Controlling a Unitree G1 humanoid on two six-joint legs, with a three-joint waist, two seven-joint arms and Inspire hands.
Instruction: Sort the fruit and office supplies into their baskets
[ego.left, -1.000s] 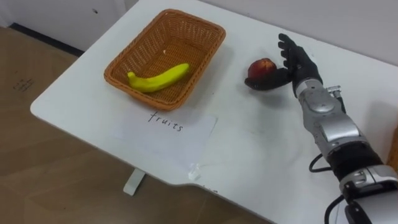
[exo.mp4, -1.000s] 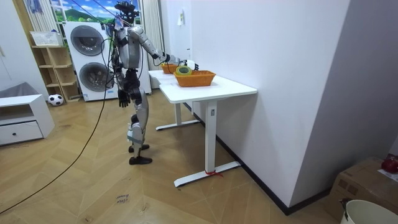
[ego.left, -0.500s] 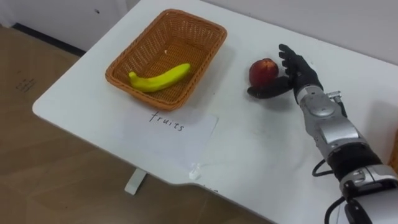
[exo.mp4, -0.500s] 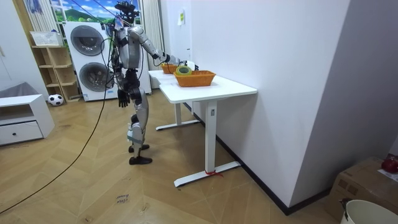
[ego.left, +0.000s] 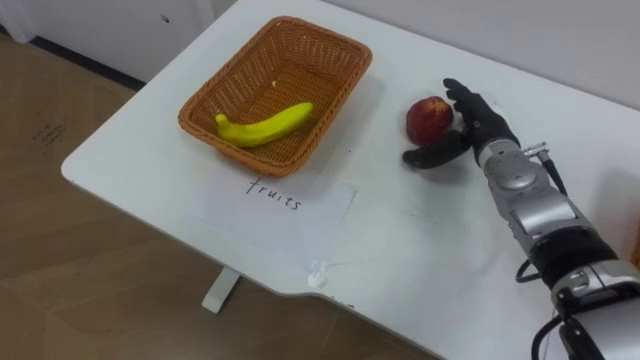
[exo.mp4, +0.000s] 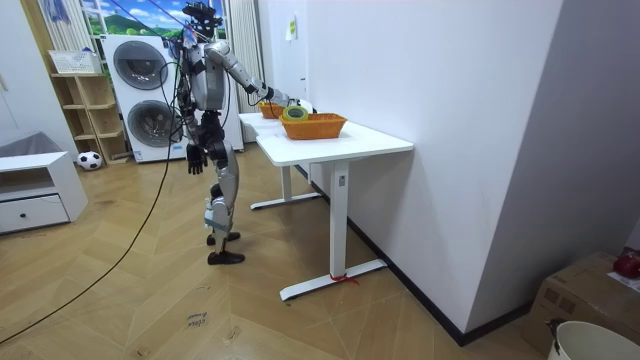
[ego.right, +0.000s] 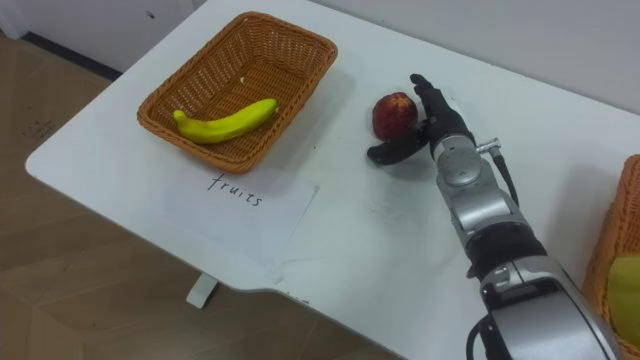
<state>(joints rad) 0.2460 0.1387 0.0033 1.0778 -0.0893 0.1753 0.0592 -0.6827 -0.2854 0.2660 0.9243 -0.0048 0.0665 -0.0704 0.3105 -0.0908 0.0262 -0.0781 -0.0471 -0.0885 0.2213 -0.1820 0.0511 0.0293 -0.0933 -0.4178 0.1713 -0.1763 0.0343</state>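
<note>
1. Against a second ago, the right hand (ego.left: 480, 125) has sunk slightly and turned a little. The thumb (ego.left: 432, 156) now lies low on the table (ego.left: 420, 250). The apple keeps its spot relative to the basket (ego.left: 335, 110); the slight slide of the whole view is the camera's own.
2. The fingers are lightly bent and spread away from the thumb, not clamped. They sit at 3 o'clock of the apple and the thumb at 6 o'clock, so the apple rests on the table in the crook between them. Whether they touch it I cannot tell.
3. The wicker basket lies at 9 o'clock of the apple, its long axis running from 7 to 1 o'clock. Bare tabletop and the basket's raised near wall lie between the fruit and the basket's inside.
4. A banana (ego.left: 265, 124) lies inside the basket, its long axis from 8 to 2 o'clock and its curve bowed toward 6 o'clock.
5. The apple is round and red with a paler patch on top; which way its stem points I cannot tell.
6. A handwritten paper sheet (ego.left: 275, 210) lies flat at 6 o'clock of the basket, just beside it.
7. A second wicker basket (ego.right: 625, 230) sits at 4 o'clock of the hand, cut by the picture's edge, with something yellow in it.
8. In the room view the robot stands upright at the table's long side, in front of stacked washing machines (exo.mp4: 140, 85). Its right arm reaches over the tabletop and its left hand (exo.mp4: 195, 157) hangs at its side.
</note>
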